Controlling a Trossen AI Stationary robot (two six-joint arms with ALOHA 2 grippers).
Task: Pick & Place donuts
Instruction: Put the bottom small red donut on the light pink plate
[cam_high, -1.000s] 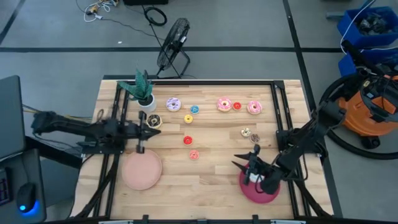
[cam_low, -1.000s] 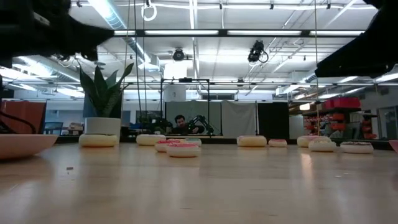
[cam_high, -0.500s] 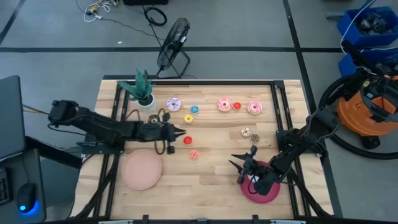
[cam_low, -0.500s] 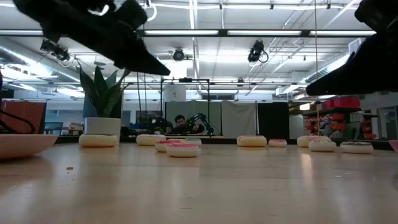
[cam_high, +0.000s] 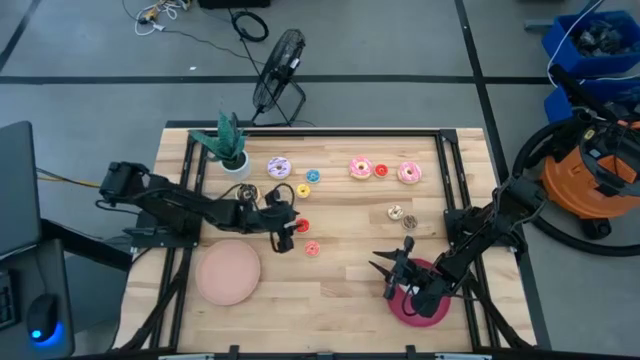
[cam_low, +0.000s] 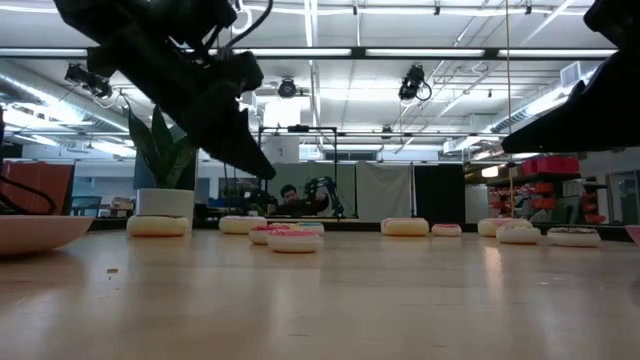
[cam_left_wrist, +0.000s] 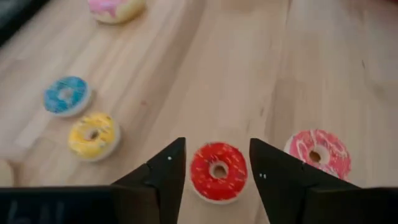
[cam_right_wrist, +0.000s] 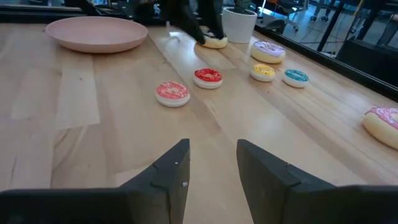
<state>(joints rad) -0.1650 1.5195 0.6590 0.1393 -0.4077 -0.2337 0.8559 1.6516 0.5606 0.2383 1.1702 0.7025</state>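
From overhead, on the pale wooden table (cam_high: 340, 290), the left gripper (cam_high: 289, 232) hangs just over the small red donut (cam_high: 302, 226) near the potted plant (cam_high: 230, 145), its fingers parted with nothing between them, while the right gripper (cam_high: 392, 275) waits by the crimson plate (cam_high: 425, 310), well away from the plant, also apart and empty. At table height, donuts (cam_low: 295, 240) line the wood in front of the plant (cam_low: 165, 185) and to its right, under ceiling strip lights (cam_low: 400, 52) and a person (cam_low: 291, 198) far behind. Past the left wrist's dark fingers (cam_left_wrist: 163, 176) the red donut (cam_left_wrist: 218, 171) lies between them on the planks, a pink one (cam_left_wrist: 318, 152) beside it.
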